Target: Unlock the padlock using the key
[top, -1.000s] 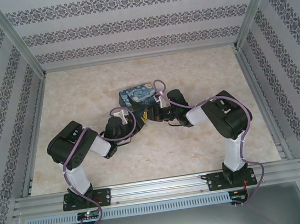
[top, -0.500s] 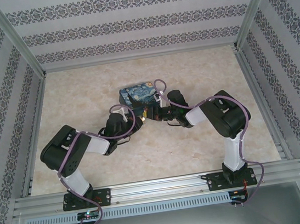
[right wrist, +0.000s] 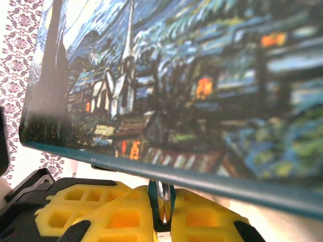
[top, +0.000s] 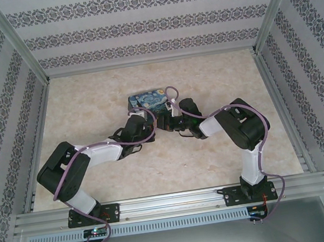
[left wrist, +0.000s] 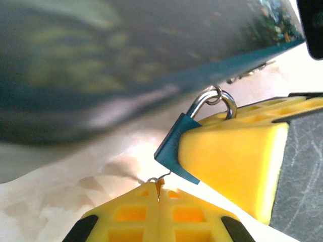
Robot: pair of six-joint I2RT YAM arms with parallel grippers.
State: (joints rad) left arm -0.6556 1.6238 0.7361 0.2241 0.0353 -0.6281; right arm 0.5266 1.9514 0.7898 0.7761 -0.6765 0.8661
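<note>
Since the earlier frames, the left arm's elbow has swung outward, while the left gripper (left wrist: 159, 201) has stayed close to the padlock (left wrist: 173, 149). The right gripper (right wrist: 160, 214) has stayed put.

Step in hand: key insertion. The padlock hangs by its silvery shackle (left wrist: 216, 100) from the lower edge of the painted box (left wrist: 116, 45), which sits directly above the padlock. The right gripper is clamped on the padlock body, one yellow finger on each side, steadying it. The left gripper is fully closed, and a thin metal sliver protrudes from between its fingertips. This is probably the key (left wrist: 157, 180), though the close view is too blurred to be certain. Its tip lies just below the padlock's blue corner; contact cannot be confirmed.

Next move, as judged: align the key with the keyway, advance it until seated, then rotate. The keyway is hidden, so alignment calls for slow, fine correction.
</note>
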